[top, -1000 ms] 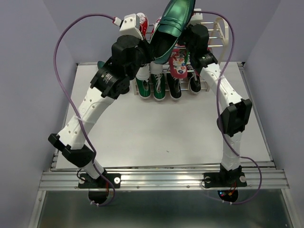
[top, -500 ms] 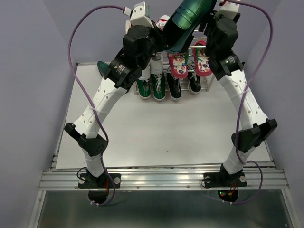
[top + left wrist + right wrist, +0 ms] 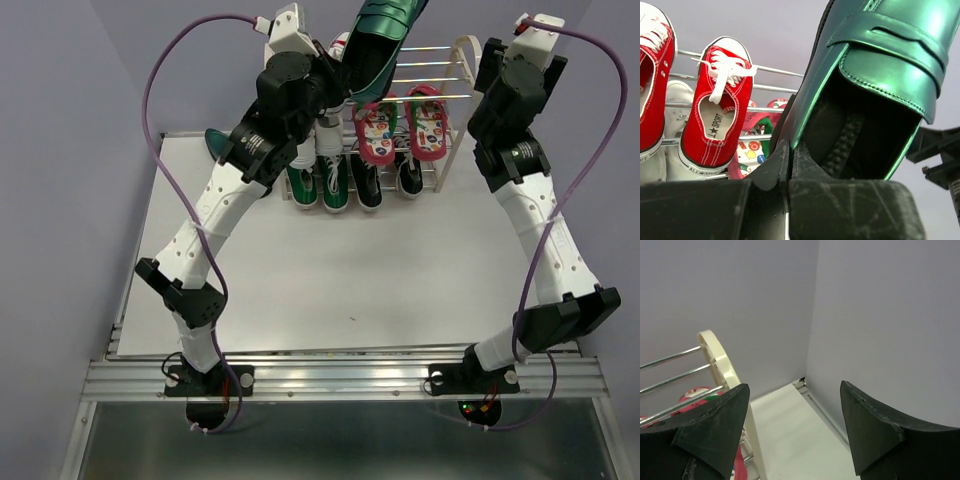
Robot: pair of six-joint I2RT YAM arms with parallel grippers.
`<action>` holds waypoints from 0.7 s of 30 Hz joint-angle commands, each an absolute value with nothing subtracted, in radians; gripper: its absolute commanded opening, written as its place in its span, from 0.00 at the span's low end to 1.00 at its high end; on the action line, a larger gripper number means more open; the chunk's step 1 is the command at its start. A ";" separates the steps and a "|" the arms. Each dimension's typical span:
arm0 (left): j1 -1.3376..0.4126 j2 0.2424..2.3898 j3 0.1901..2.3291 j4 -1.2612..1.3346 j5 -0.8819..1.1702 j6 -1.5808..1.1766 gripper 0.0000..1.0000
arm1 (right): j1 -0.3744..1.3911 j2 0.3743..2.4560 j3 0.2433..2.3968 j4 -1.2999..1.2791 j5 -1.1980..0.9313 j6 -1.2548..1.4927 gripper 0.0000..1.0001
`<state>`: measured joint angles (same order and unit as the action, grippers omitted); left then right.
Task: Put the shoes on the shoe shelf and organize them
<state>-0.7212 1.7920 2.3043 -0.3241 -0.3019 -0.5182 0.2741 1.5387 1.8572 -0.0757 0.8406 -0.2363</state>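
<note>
**Overhead and wrist views: loafer held above the rack.**

My left gripper (image 3: 790, 152) is clamped tight on the rim of a green loafer (image 3: 880, 65), near the heel, with its two fingers pressed together on the glossy wall. In the overhead view the loafer (image 3: 383, 40) hangs in the air over the middle of the shoe shelf (image 3: 468, 55). Its heel is low at the gripper and its toe is raised, running out of the top of the picture. I cannot tell whether it touches any rod.

The shelf stands at the far edge of the desk (image 3: 350, 280), a little right of the middle. My right gripper (image 3: 794, 390) has its fingers wide apart with nothing between them. It sits high, just beside the shelf's right arch frame (image 3: 722, 365), and faces the desk's far right corner.

On the shelf:
- **Flip-flops:** two flip-flops (image 3: 375, 130) lean side by side on a middle tier in the right half, patterned footbeds showing.
- **Black sneakers:** two black sneakers (image 3: 370, 185) rest below them on the lowest tier, toes toward the desk's near edge.
- **Green sneakers:** two green sneakers (image 3: 335, 185) sit just beside the black pair, in the left half.
- **White sneakers:** white sneakers (image 3: 325, 140) sit above the green pair, partly hidden by the left arm (image 3: 215, 205).
- **Red sneakers:** red sneakers (image 3: 715, 110) lie on the upper rods at the left, laces showing.

A second teal shoe (image 3: 215, 140) lies on the desk near its far left corner, mostly hidden behind the left arm.
</note>
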 commanded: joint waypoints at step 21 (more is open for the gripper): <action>-0.723 1.962 2.510 -0.103 -0.371 -0.678 0.00 | 0.278 1.083 1.457 -0.143 0.684 0.031 1.00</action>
